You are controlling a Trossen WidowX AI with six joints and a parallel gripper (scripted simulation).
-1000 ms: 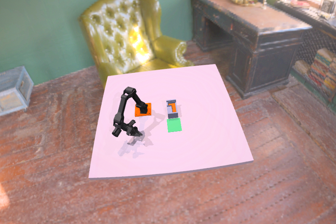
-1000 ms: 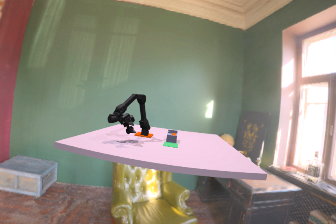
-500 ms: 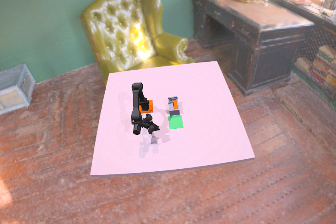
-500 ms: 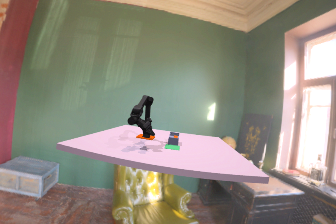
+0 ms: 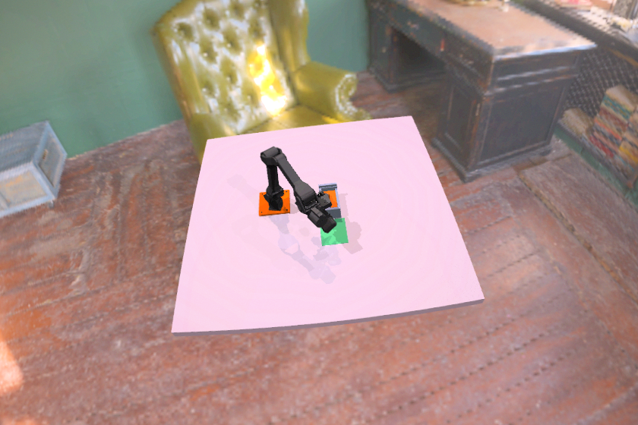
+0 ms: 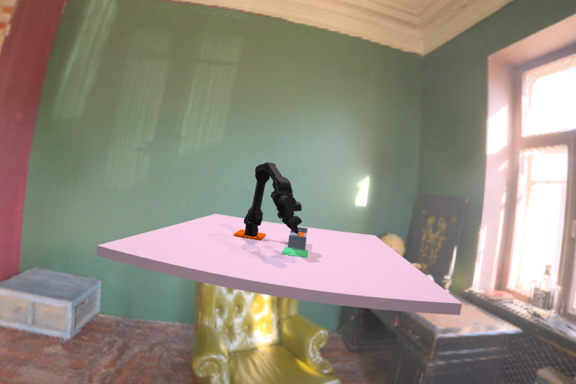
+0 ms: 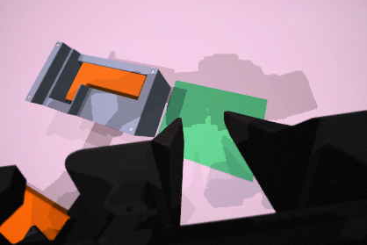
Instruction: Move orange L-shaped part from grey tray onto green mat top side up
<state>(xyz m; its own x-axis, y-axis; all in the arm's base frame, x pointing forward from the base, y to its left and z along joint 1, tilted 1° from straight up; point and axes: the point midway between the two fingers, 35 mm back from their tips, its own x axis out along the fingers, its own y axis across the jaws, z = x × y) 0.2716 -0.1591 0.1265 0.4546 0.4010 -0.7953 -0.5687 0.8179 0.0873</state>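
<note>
Claw over the mat

Your claw [image 7: 202,123] hangs part-open, empty, above the mat [image 7: 215,132] — the part [image 7: 111,79] sits flush in the tray [image 7: 151,105].

Matte black arm [image 5: 288,178], orange base plate [image 5: 273,203], pointed jaws

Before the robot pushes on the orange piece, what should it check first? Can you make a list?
1. Orange L-shaped part lying flush in the grey tray: ok.
2. Gripper holding nothing, fingers partly closed: ok.
3. Fingertips over the part's L-shaped end: not ok; in the wrist view they hang above the green mat.
4. Green mat free of other things for the drop: ok.
5. Mat right beside the tray: ok.
6. Height of the fingertips above the tray: cannot tell.
</note>
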